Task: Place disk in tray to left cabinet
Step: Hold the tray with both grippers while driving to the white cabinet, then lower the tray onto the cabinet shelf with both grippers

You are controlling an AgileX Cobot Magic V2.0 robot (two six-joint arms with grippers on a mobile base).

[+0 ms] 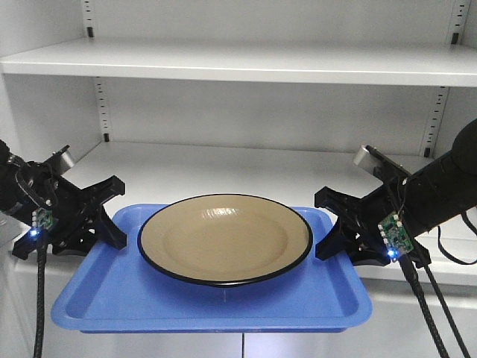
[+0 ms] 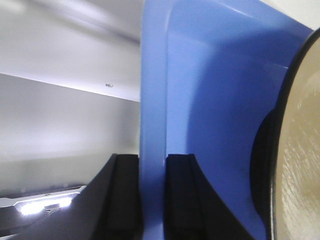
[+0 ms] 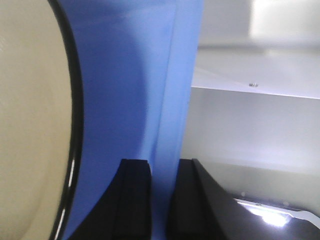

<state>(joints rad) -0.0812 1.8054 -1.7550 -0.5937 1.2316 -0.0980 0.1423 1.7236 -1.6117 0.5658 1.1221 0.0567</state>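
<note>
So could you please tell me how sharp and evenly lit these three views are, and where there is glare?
Front view: sharp and evenly lit, soft sheen on the plate, small blue lights glowing on both arms. Left wrist view: tray rim and black fingers soft, background smeared, bright glare at lower left. Right wrist view: similarly soft, washed-out patch at upper right, glare at lower right.

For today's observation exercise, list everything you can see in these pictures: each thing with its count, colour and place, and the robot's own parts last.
disk: one, beige with a black rim, lying in the middle of the tray.
tray: one, bright blue, held level at its two short ends in front of the cabinet.
cabinet: one, pale grey-white, behind the tray, two shelves visible.
left gripper: one, black, jaws clamped on the tray's left rim.
right gripper: one, black, jaws clamped on the tray's right rim.
</note>
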